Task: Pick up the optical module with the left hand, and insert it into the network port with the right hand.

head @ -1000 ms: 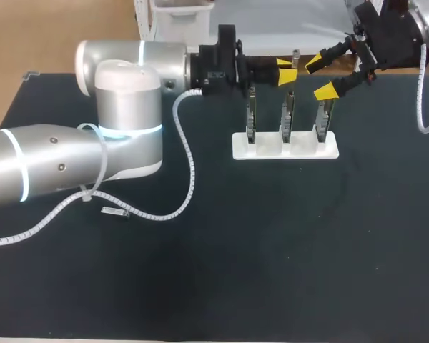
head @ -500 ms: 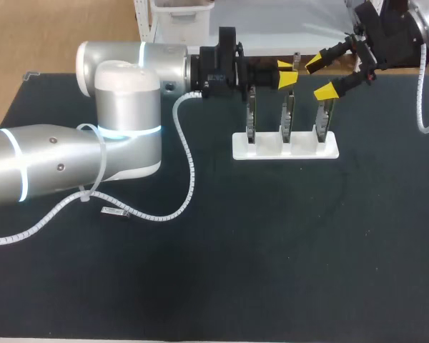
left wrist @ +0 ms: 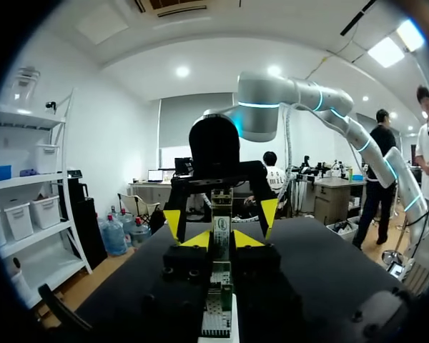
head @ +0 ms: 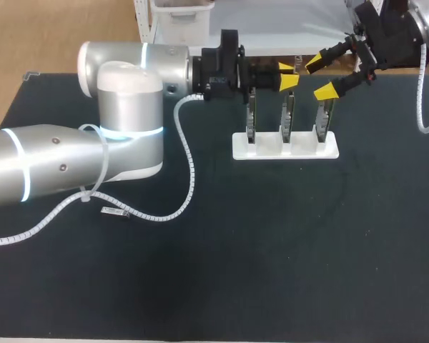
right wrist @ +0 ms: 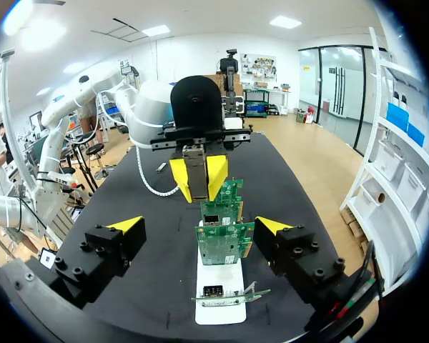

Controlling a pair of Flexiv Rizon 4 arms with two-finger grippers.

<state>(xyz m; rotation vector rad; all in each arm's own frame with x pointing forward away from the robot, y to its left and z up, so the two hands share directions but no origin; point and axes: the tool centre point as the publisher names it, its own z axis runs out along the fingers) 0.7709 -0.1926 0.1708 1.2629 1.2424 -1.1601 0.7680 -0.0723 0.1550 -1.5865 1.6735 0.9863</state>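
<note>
Module (right wrist: pixel 194 163) held, left side.
My left gripper (head: pixel 287 75) clamps it; right gripper (head: pixel 320 77) gapes wide, circuit cards (right wrist: pixel 225 239) just ahead.

The left arm (head: pixel 121 121) is built of thick, rounded silver-grey tubes with glowing pale rings at the joints. A white spiral-wrapped cable (head: pixel 184 161) runs to its black wrist block (head: pixel 220 63). The right arm (head: pixel 425 18) is silver too, with its own white coiled cable (head: pixel 420 96). The left gripper (head: pixel 287 75) and right gripper (head: pixel 320 77) have black fingers with yellow wedge tips, and small round screws (right wrist: pixel 75 272) dot the right one's finger blocks.
</note>
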